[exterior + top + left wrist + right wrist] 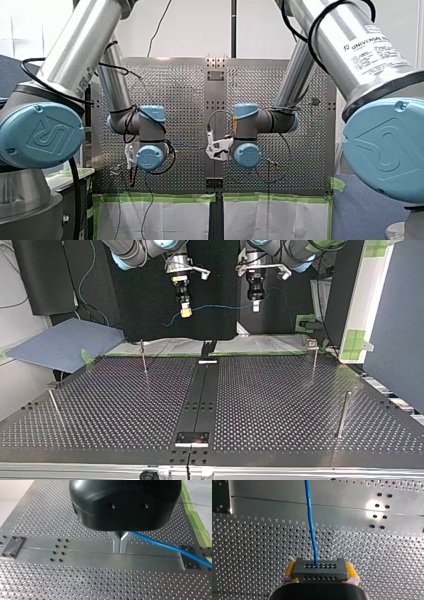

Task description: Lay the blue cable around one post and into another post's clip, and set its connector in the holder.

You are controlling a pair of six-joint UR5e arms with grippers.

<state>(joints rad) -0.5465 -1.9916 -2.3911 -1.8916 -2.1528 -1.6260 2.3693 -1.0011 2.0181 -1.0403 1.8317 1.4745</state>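
My right pincer (321, 574) clamps connector (320, 567), left pincer (120, 545) pinches cable (170, 547); I'd lower both level, cable taut, toward top view's 3 o'clock post (314, 365).

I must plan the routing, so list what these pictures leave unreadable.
- Left wrist view: the housing of my left gripper hides where the blue cable meets it.
- Right wrist view: the cable runs off the picture's edge beyond the connector.
- Top view: the far post at the view's right has a head too small to read as a clip.
- Front view: wrist joints cover the cable.
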